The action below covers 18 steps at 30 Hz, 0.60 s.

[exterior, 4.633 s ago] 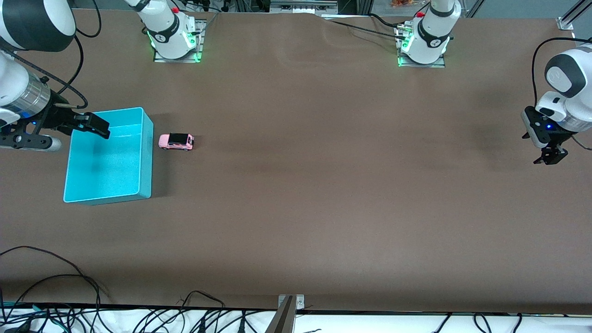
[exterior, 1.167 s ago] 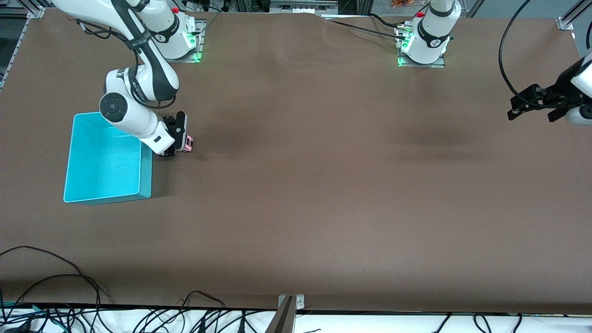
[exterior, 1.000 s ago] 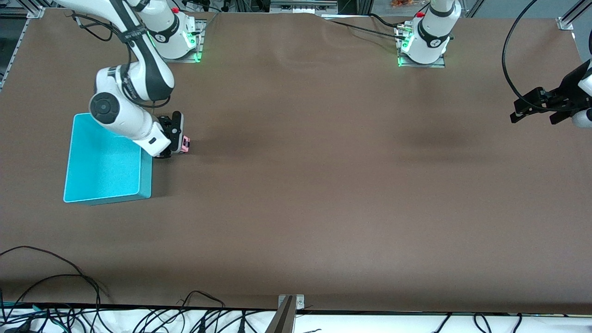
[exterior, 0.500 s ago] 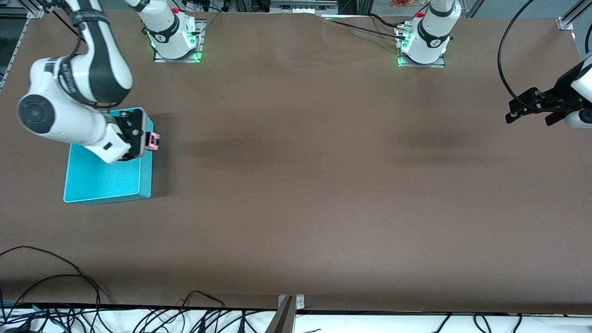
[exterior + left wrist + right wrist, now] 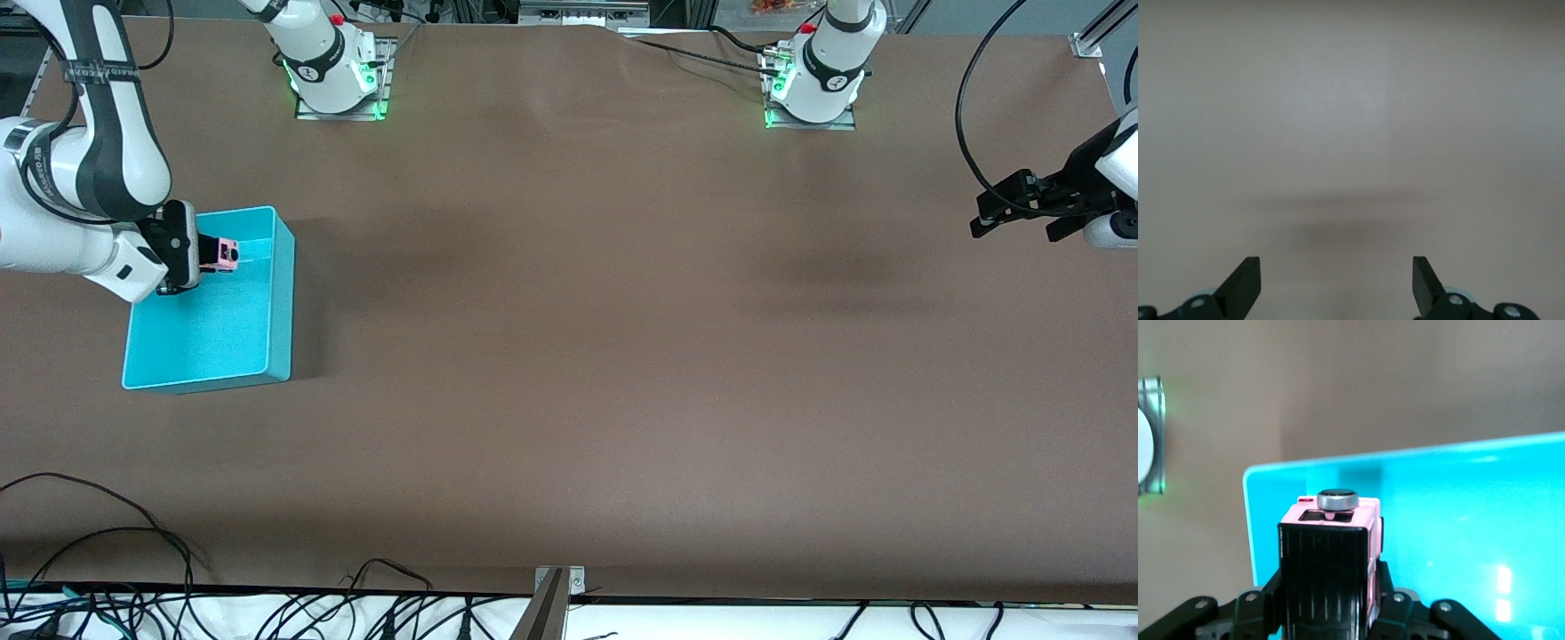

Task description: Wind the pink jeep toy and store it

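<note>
The right pincer (image 5: 206, 253) is closed on the pink jeep toy (image 5: 222, 254) and holds it in the air over the cyan bin (image 5: 267, 356), above the part of the bin that lies farther from the front camera. In the right wrist view the pink jeep toy (image 5: 1331, 567) sits between the two dark fingers (image 5: 1395, 607). Its black roof faces the wrist camera, and a round grey spare wheel (image 5: 1337, 499) is at the end of the toy that points away from the pincer. Under the toy this view shows the bin's floor and its wall (image 5: 1405, 457).

The bin stands on the brown surface (image 5: 622, 356) toward the right arm's end. No other thing can be seen inside it.

The left pincer (image 5: 1022, 209) waits in the air over the left arm's end of the surface, well apart from the bin. Its jaws stand wide open and hold nothing. In the left wrist view the two dark fingertips (image 5: 1245, 283) are far from each other, with only the bare surface (image 5: 1351, 133) between them.

Some black cables (image 5: 107, 569) lie along the edge nearest to the front camera.
</note>
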Each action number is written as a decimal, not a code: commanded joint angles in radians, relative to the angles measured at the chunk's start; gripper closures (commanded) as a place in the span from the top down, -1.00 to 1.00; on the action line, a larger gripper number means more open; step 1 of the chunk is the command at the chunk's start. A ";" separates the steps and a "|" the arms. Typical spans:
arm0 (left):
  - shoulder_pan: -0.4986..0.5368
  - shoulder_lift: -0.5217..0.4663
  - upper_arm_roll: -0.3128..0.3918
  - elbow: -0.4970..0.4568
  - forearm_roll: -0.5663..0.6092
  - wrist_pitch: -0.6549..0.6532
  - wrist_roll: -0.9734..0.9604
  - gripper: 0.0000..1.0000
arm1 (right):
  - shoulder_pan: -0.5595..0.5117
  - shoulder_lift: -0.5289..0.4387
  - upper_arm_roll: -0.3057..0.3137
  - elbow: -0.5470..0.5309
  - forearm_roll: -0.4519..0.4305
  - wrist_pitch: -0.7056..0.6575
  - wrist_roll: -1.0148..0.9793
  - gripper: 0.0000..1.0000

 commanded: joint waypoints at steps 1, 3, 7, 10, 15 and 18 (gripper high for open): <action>-0.002 0.018 0.002 0.031 -0.018 -0.023 -0.006 1.00 | 0.005 -0.007 -0.053 -0.115 0.022 0.136 -0.091 -0.98; -0.002 0.018 0.001 0.031 -0.018 -0.023 -0.006 1.00 | 0.005 0.003 -0.059 -0.150 0.022 0.194 -0.105 -0.98; -0.002 0.018 0.001 0.031 -0.018 -0.027 -0.008 1.00 | -0.002 0.039 -0.059 -0.172 0.022 0.268 -0.113 -0.97; -0.002 0.018 0.002 0.031 -0.018 -0.029 -0.008 1.00 | -0.004 0.070 -0.059 -0.172 0.022 0.299 -0.114 -0.96; -0.002 0.018 0.002 0.031 -0.018 -0.029 -0.008 1.00 | -0.009 0.108 -0.059 -0.173 0.022 0.332 -0.114 -0.88; -0.002 0.018 0.002 0.031 -0.018 -0.029 -0.008 1.00 | -0.013 0.119 -0.059 -0.172 0.022 0.351 -0.114 -0.66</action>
